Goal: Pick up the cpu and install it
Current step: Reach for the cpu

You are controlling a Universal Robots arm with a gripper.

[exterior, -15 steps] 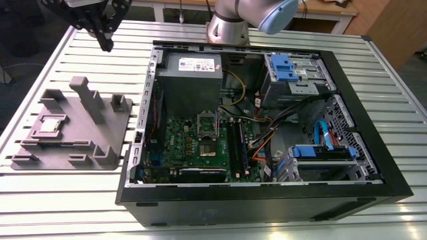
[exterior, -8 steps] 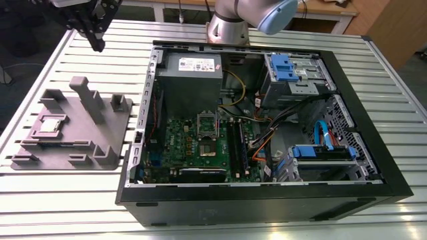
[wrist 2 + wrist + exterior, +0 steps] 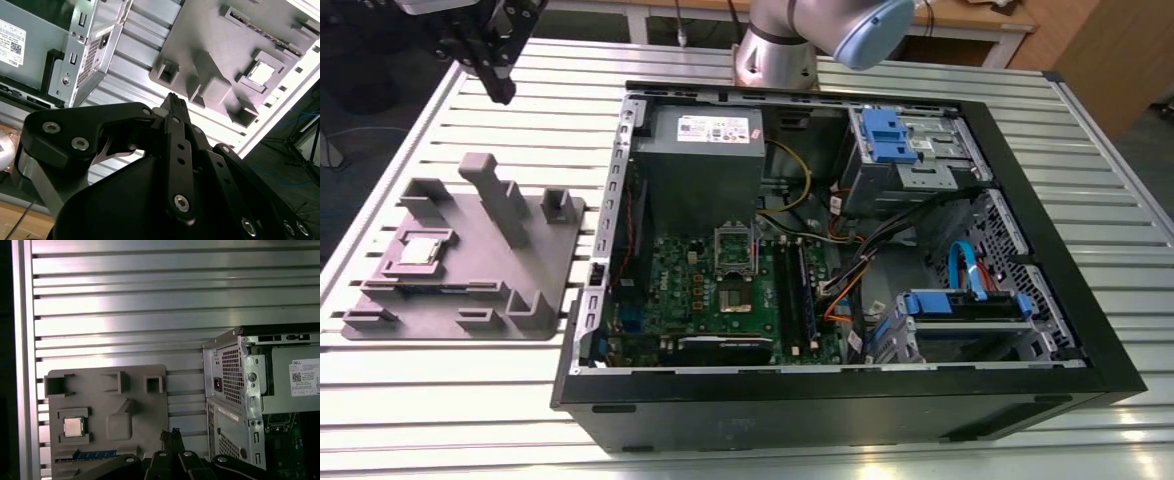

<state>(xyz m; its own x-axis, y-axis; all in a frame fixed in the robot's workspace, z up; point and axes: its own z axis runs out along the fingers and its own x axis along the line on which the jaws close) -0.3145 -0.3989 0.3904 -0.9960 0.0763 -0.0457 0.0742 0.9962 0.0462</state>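
I am at the very start of the job: the pick has not begun, and my hand (image 3: 499,92) hangs in the air over the far part of the tabletop (image 3: 454,400), at the exterior view's left and well apart from everything it needs. Its fingers (image 3: 164,435) are drawn together into a narrow point and hold nothing; both wrist views show the tips meeting with nothing between them. The cpu (image 3: 424,247) lies flat, metal face up, in a square pocket of the grey holder (image 3: 454,305), which sits on the tabletop just beside the open computer case (image 3: 854,400), on the exterior view's left of it. The chip also shows in the first wrist view (image 3: 73,427), seated in its pocket near the holder's edge, with raised blocks and a tall post standing on the same holder close by. Inside the case the green board (image 3: 707,290) lies flat, and its socket (image 3: 735,248) looks open and unfilled, so nothing is installed. As I judge it, reaching the chip calls for spreading my fingers first, travelling toward the near side until I am squarely above the pocket, and coming straight down clear of the post, because the pocket walls leave little room beside so thin a part.
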